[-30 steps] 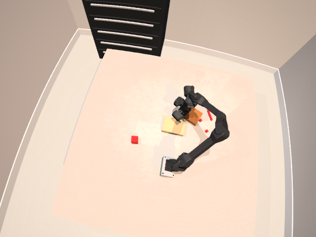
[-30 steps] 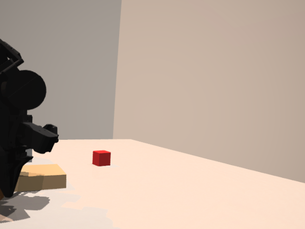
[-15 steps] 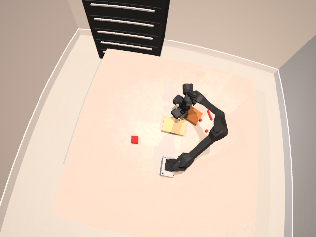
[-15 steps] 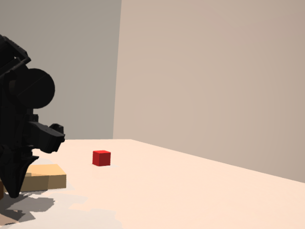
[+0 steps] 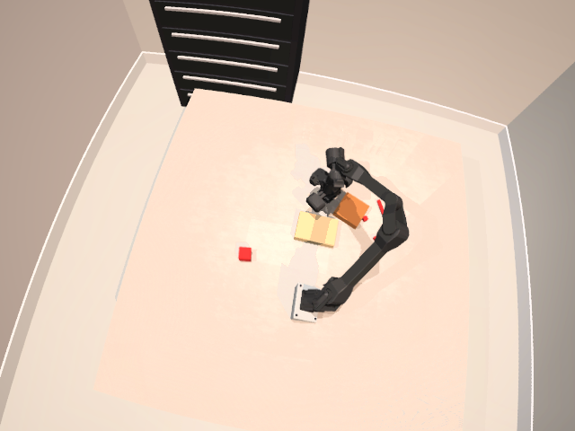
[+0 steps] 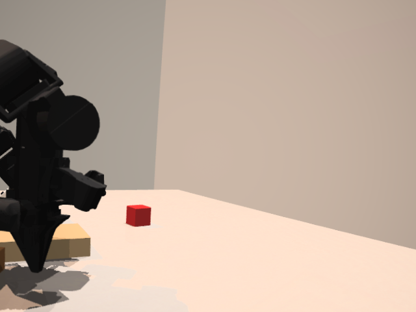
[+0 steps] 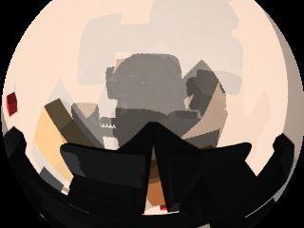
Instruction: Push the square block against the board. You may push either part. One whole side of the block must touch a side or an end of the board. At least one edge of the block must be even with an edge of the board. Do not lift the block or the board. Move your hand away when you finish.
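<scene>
The yellow board point(image 5: 304, 226) point(image 6: 76, 231) point(image 7: 51, 130) lies flat, longer than it is wide. The orange block point(image 5: 352, 210) point(image 6: 1, 259) point(image 7: 155, 192), which looks about square, lies flat beside the board's far right corner in the top view, turned at an angle to it. Their nearest corners are close; I cannot tell if they touch. No whole sides meet. My gripper point(image 6: 36, 269) point(image 7: 152, 125) is shut and empty. Its tips are low, in front of the board in the exterior view, beside the orange block. In the top view the hand hides the tips and the block's far left part.
A red cube point(image 5: 244, 253) point(image 6: 138, 216) point(image 7: 11, 104) stands left of the board. A thin red bar point(image 5: 380, 206) and small red pieces point(image 5: 365, 218) lie right of the orange block, near my forearm. A black drawer cabinet point(image 5: 232, 50) stands behind the table.
</scene>
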You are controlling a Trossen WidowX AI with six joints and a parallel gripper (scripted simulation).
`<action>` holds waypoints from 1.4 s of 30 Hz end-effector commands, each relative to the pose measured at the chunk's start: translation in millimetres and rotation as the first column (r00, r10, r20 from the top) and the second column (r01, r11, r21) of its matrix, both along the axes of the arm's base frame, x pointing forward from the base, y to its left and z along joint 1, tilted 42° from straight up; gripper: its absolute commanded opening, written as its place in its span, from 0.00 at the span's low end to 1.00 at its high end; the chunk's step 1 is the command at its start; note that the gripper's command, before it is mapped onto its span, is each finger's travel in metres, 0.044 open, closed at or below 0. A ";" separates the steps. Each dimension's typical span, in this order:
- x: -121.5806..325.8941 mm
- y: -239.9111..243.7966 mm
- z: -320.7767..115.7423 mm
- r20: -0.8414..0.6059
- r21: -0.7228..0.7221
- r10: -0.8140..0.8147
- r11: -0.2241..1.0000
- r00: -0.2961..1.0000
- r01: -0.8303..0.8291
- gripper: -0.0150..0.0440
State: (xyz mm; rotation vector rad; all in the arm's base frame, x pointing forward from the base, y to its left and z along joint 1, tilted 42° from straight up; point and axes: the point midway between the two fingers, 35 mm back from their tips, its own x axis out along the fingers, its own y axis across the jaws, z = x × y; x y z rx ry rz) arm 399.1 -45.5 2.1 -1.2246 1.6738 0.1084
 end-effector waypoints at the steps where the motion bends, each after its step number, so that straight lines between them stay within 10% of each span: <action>1: 2.5 2.6 -7.1 -0.009 -0.003 -0.004 1.000 1.000 0.004 0.25; 23: 15.9 24.4 48.6 0.161 0.024 -0.198 0.980 0.967 0.196 0.25; 42: 42.5 -17.0 85.8 0.502 0.209 -0.593 0.789 0.630 0.577 0.25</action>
